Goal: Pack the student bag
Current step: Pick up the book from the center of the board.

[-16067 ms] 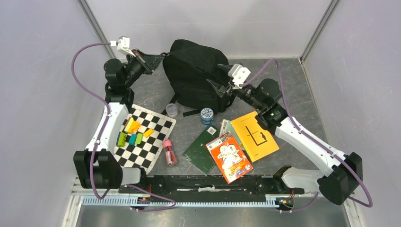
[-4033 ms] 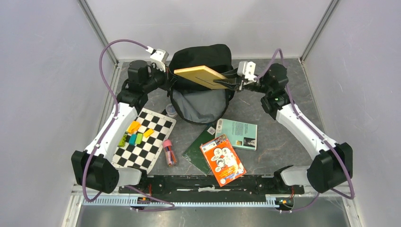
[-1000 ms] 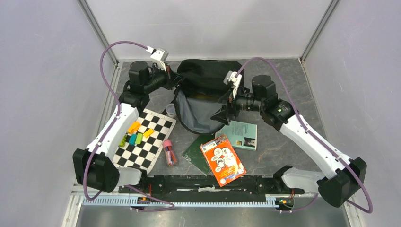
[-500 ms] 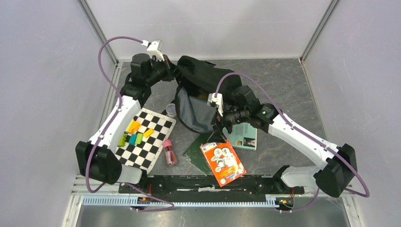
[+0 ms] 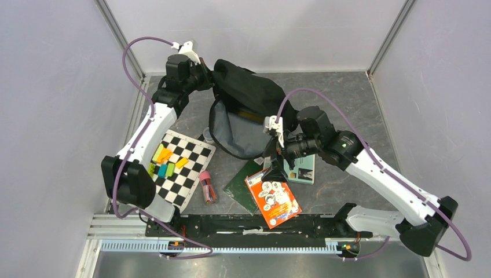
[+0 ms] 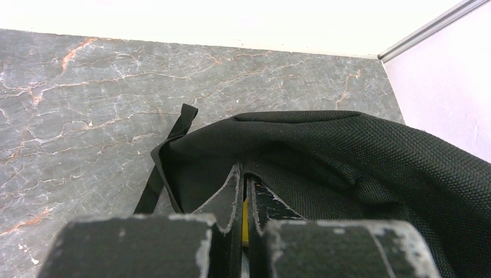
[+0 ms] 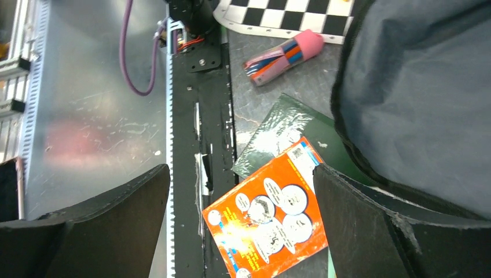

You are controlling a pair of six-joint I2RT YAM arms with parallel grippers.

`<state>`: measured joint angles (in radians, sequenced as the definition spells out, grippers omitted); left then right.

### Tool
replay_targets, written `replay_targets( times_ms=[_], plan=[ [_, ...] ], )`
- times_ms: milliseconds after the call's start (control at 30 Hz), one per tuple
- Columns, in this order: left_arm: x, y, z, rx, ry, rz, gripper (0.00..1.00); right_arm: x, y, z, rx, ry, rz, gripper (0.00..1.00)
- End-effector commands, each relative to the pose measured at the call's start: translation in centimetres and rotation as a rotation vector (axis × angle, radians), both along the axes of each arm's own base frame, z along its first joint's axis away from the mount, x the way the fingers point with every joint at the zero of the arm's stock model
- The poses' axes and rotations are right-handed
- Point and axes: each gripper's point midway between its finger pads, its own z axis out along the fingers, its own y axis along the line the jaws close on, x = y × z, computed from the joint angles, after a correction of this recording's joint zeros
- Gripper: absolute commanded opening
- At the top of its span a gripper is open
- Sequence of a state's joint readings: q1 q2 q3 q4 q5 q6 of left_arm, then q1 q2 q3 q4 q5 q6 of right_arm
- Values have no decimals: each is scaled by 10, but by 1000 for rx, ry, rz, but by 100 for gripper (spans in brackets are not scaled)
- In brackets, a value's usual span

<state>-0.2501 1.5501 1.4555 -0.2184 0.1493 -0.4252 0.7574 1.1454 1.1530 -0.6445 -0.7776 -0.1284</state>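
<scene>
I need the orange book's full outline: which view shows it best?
Top external: nearly the whole orange book shows. Right wrist shows it larger but cropped at the bottom; left wrist misses it.

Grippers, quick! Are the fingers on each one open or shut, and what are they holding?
Left gripper: shut, pinching the student bag fabric.
Right gripper: open, holding nothing, above the orange book.

Grey marbled table, student bag, chequered mat, green book, orange comic, teal book, pink-lidded clear pen tube
</scene>
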Motion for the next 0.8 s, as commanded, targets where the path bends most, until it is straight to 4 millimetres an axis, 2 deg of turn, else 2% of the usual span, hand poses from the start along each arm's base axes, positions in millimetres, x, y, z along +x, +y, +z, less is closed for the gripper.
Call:
replay_targets(
  times_ms=[0, 100, 167, 267, 300, 367, 567, 667, 767],
  plan=[
    [3, 11, 13, 36, -56, 32, 2, 14, -15, 3, -19, 1, -194, 98],
    [-1, 11, 11, 56, -70, 13, 2, 15, -27, -3, 16, 65, -299, 98],
    [-3, 10, 6, 66, -65, -4, 2, 18, -35, -17, 34, 99, -374, 98],
    [-7, 6, 4, 58, -75, -34, 2, 21, -55, -64, -50, 179, -503, 98],
    [-9, 4, 3, 54, -78, -47, 2, 18, -62, -85, -88, 215, -528, 98],
    [-13, 1, 4, 47, -90, -71, 2, 16, -72, -113, -120, 253, -575, 98],
    [-19, -2, 3, 33, -94, -89, 2, 26, -100, -173, -153, 305, -691, 98],
    [-20, -2, 7, 28, -103, -93, 2, 23, -100, -191, -138, 336, -670, 98],
    [-21, -2, 8, 30, -107, -94, 2, 11, -91, -199, -80, 365, -588, 98]
  ],
)
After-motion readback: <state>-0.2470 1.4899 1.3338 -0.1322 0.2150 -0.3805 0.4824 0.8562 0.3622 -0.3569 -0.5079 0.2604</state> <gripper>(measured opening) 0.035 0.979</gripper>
